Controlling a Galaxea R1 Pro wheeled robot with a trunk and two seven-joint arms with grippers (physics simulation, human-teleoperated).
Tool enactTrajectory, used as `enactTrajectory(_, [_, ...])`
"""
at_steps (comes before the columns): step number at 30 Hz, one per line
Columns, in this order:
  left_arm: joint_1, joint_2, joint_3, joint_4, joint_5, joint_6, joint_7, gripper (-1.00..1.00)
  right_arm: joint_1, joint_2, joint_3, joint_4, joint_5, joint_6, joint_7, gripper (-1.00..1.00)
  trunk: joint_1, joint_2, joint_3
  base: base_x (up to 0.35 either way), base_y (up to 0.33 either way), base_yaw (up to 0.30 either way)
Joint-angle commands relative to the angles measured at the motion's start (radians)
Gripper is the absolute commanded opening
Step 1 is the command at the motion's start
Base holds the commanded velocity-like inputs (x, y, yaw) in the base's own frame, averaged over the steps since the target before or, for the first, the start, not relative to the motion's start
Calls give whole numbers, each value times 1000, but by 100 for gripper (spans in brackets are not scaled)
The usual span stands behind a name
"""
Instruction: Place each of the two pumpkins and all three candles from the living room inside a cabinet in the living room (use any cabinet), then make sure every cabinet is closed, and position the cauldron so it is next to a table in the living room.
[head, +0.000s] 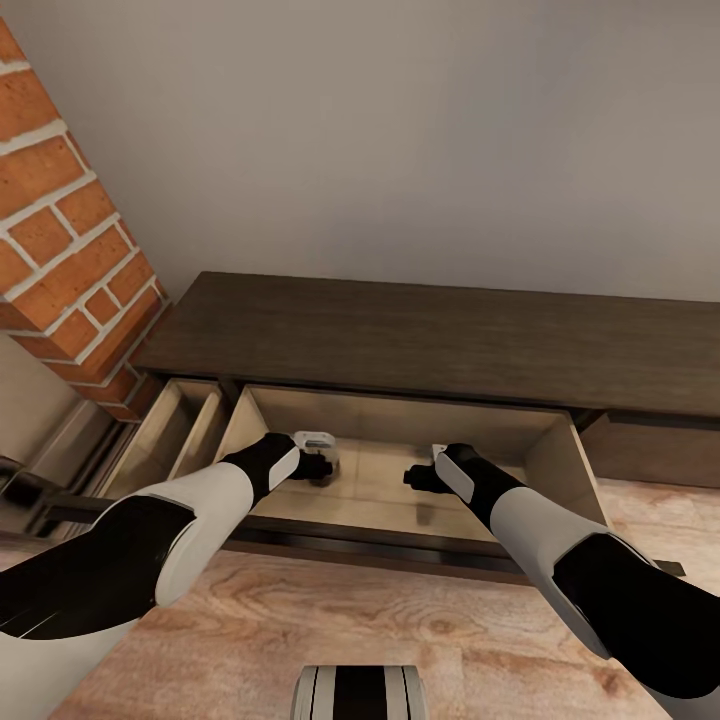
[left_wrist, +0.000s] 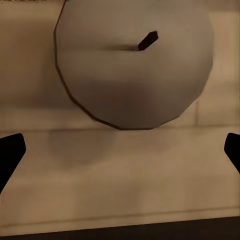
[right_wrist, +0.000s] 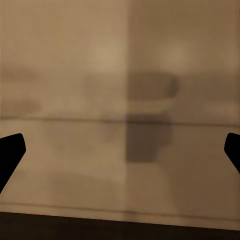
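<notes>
The cabinet (head: 450, 340) is a long, low dark-brown unit, and its wide middle drawer (head: 500, 440) stands pulled out with a beige inside. Both arms reach down into that drawer. A cream candle (left_wrist: 130, 75) with a dark wick stands upright on the drawer floor, seen from above in the left wrist view. My left gripper (left_wrist: 120, 150) is open just above the candle and holds nothing; in the head view the left gripper (head: 325, 467) covers the candle. My right gripper (head: 412, 477) is open over bare drawer floor (right_wrist: 120, 100).
A narrower drawer (head: 175, 435) at the left end of the unit is also pulled out. A brick column (head: 70, 250) rises at the left, close to the unit. A plain wall runs behind, and wooden floor (head: 300, 620) lies in front.
</notes>
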Motion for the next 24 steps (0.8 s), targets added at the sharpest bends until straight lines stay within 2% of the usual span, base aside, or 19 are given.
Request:
enactTrajectory(1, [-1,0,-7,1,11,2,2,100,0,0,7,-2,-11,3,-8,100,0,0,-1,0,0,0])
enactTrajectory(16, [0,0,-8,0,11,3,2,100,0,0,7,-2,-11,3,-8,100,0,0,-1,0,0,0])
enactTrajectory(24, [0,0,-8,0,11,21,2,100,0,0,7,-2,-12,8,-9,100,-4,2,30,0,0,0])
